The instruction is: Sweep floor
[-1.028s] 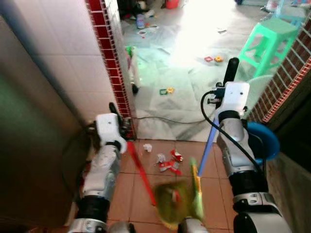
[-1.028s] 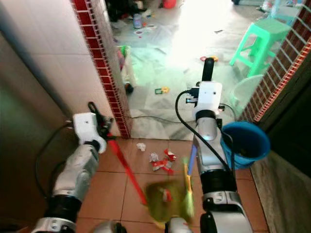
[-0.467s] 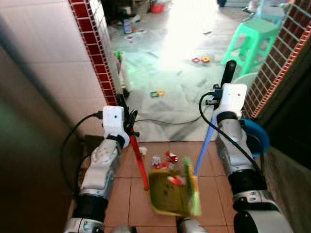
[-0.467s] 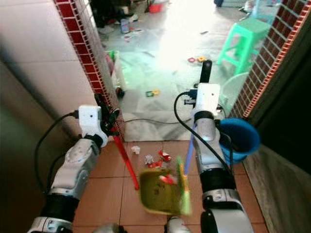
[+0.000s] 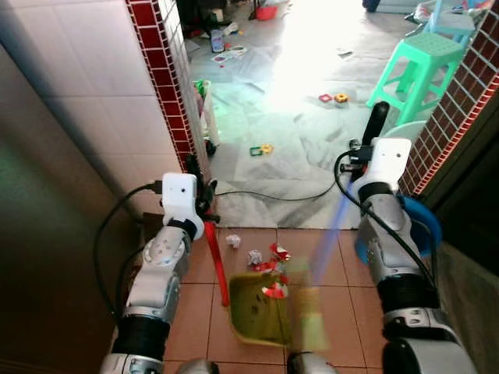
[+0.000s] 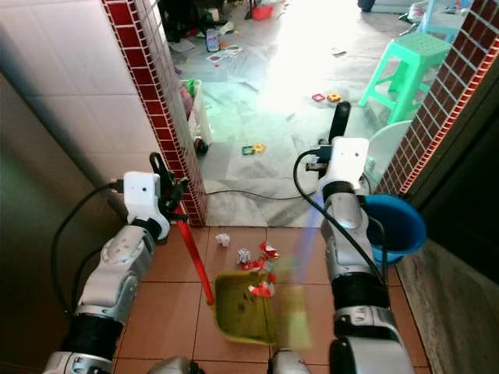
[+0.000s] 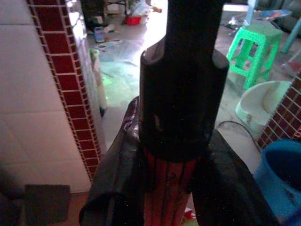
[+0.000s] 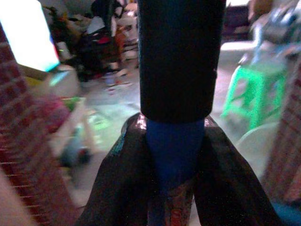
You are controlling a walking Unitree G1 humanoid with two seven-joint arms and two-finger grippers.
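Counted across the scene are one green dustpan (image 5: 261,310), one blue-handled broom (image 5: 331,234), one blue bucket (image 6: 398,226), one green stool (image 5: 421,66), one white basin (image 7: 261,104) and two grippers, left (image 5: 196,178) and right (image 5: 377,128).

Red-tiled wall (image 5: 160,62) left, bucket (image 6: 401,226) right

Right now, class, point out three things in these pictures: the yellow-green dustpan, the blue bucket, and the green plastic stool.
dustpan (image 6: 240,308), right eye view, on the pan's flat inner surface.
blue bucket (image 6: 401,224), right eye view, on its inside wall near the rim.
green stool (image 5: 431,45), left eye view, on the seat top.
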